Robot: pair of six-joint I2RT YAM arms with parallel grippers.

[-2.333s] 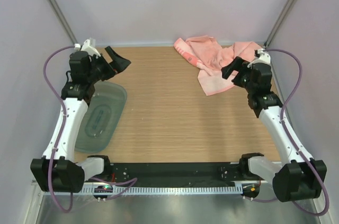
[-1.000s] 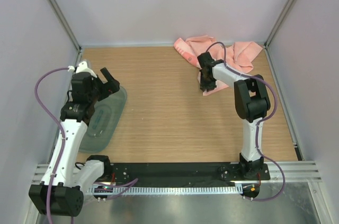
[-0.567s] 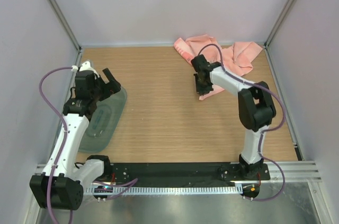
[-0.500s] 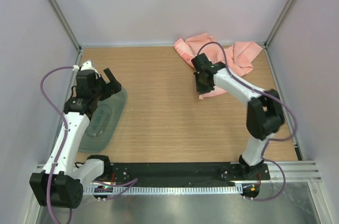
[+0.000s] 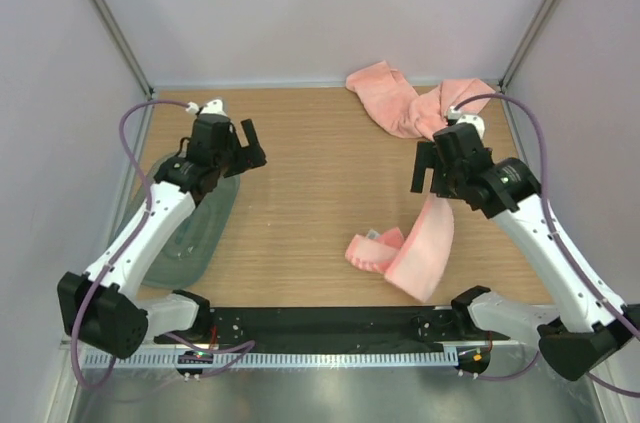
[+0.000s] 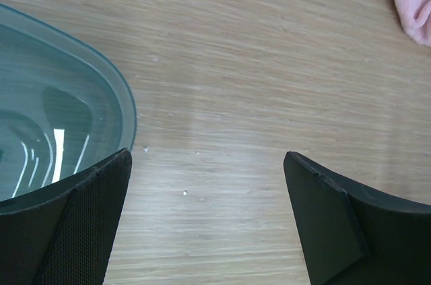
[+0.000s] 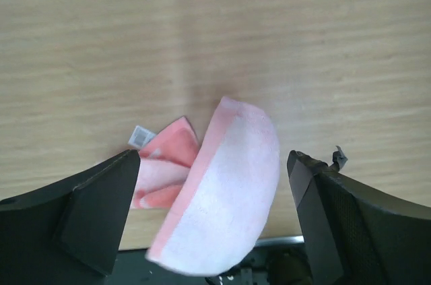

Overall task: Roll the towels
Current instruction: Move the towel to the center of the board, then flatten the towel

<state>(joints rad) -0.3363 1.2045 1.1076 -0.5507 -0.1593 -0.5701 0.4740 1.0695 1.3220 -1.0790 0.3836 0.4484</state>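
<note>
Wooden table (image 5: 300,233), lilac walls (image 5: 300,13), pink towels (image 5: 400,111)

tray (image 5: 200,243): left edge | towel pile (image 5: 395,103): far right | single towel (image 5: 420,248): near right

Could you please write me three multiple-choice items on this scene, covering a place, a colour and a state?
1. Where does the tray lie? A. at the table's left edge B. far right corner C. centre
2. What colour are the towels? A. blue B. salmon pink C. white
3. How is the right end effector? A. shut on a towel B. open C. out of view

A: it sits far left in the top view. B: all are pink. B: its fingers stand wide apart, gripping nothing.
</note>
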